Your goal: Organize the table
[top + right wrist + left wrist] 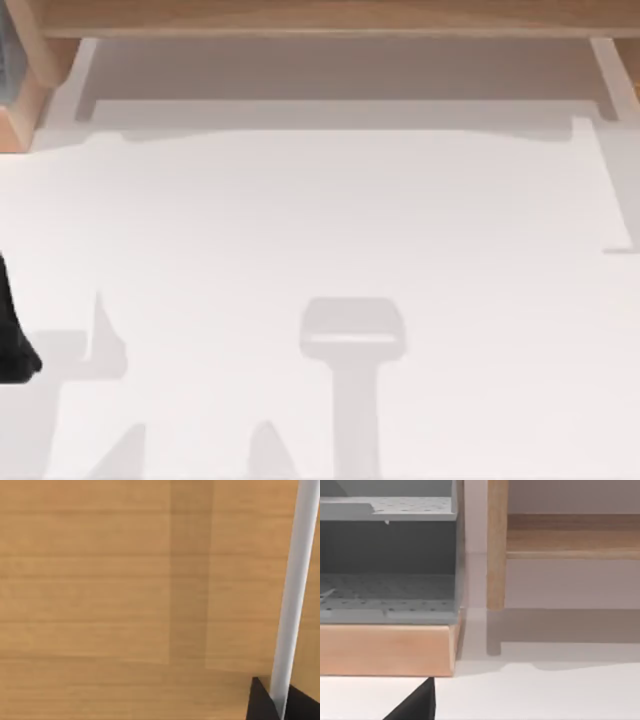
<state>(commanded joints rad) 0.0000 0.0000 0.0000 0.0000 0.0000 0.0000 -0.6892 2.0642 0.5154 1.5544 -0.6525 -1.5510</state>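
The table (330, 220) is a plain white surface with a light wooden frame (320, 18) along its far side. My left arm (14, 335) juts in as a dark shape at the table's left edge. In the left wrist view, a dark part of my left gripper (417, 706) hovers over the white top, close to a wooden-based shelf unit. In the right wrist view, my right gripper (280, 705) is close against a wooden panel (125, 595), with a thin white strip (295, 580) running down to its dark tips.
A grey perforated shelf unit (387, 560) on a wooden base (385, 650) stands at the far left corner, beside a wooden post (497, 545) and a wooden rail (572, 542). Grey shadows of the arms (352, 340) lie on the near half of the table.
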